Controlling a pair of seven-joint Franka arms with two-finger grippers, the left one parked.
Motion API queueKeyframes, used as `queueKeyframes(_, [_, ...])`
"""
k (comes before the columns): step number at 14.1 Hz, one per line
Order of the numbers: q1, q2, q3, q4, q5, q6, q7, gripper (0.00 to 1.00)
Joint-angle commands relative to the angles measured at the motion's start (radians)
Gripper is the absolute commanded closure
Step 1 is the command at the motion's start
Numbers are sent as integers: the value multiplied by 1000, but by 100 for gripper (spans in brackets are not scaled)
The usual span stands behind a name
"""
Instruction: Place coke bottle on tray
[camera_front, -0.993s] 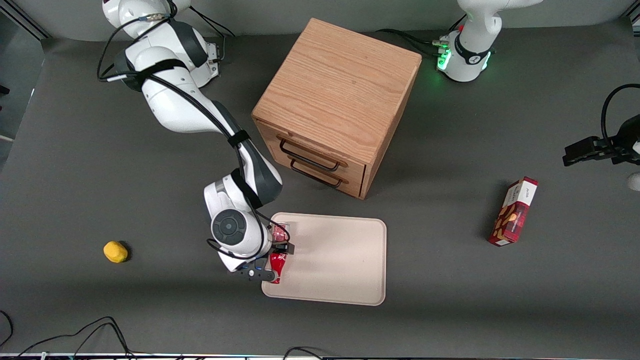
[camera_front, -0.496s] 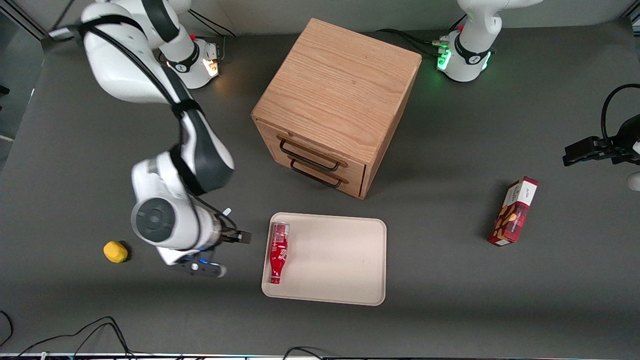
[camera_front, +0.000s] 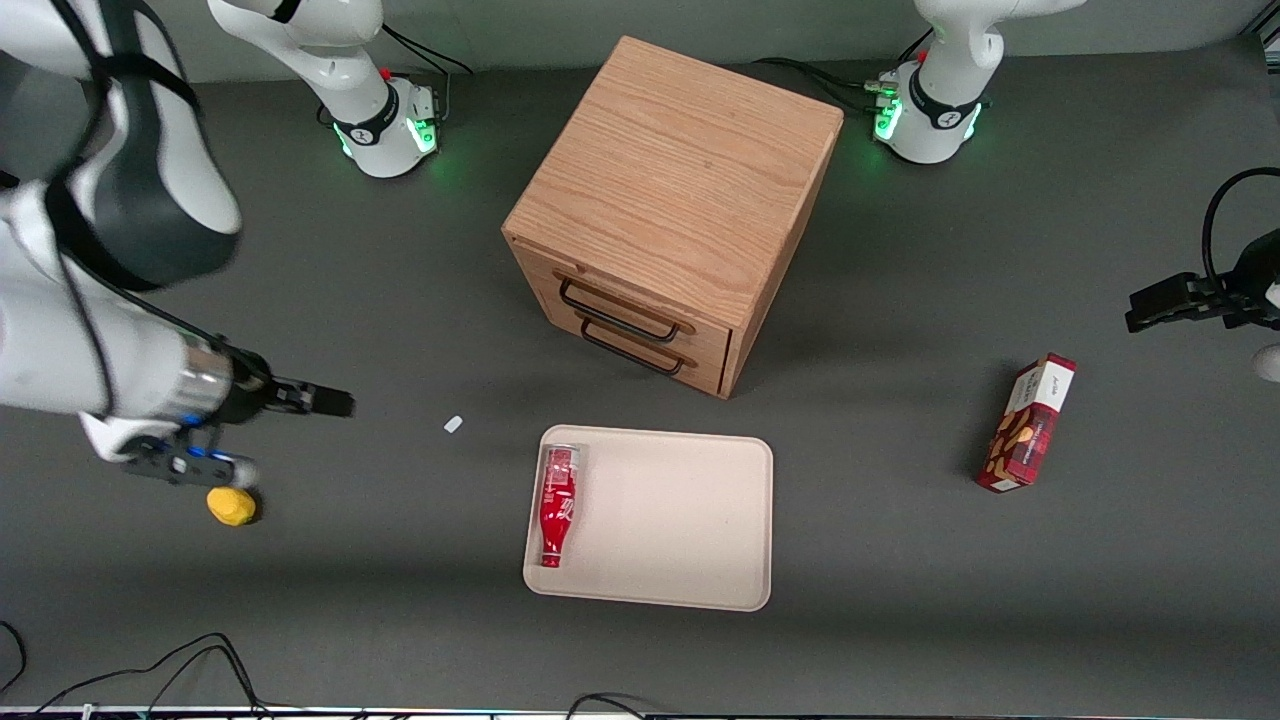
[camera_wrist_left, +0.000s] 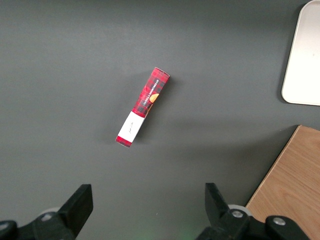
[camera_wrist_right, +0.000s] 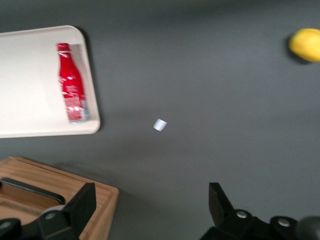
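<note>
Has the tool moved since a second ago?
Yes. The tool has pulled away from the tray toward the working arm's end of the table, open and empty, leaving the coke bottle lying on the tray.

You see a red coke bottle with white script and a silvery base on the pale beige tray. The black gripper hangs over the dark grey table. The snack box is red plaid; the round fruit is yellow.
</note>
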Motion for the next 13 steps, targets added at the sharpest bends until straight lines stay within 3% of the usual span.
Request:
queueKeyframes(1, [-15, -159, 18, -174, -43, 19, -18, 0])
queueKeyframes(2, [12, -182, 3, -186, -43, 4, -30, 0])
queueKeyframes(3, [96, -199, -85, -182, -37, -22, -31, 0])
queueKeyframes(5, [323, -240, -357, -169, 10, -45, -28, 0])
queueKeyframes(6, [339, -247, -402, -165, 55, -45, -31, 0])
queueKeyframes(7, [338, -245, -413, -147, 79, -45, -32, 0])
queueKeyframes(13, [313, -240, -410, -117, 83, -73, -54, 0])
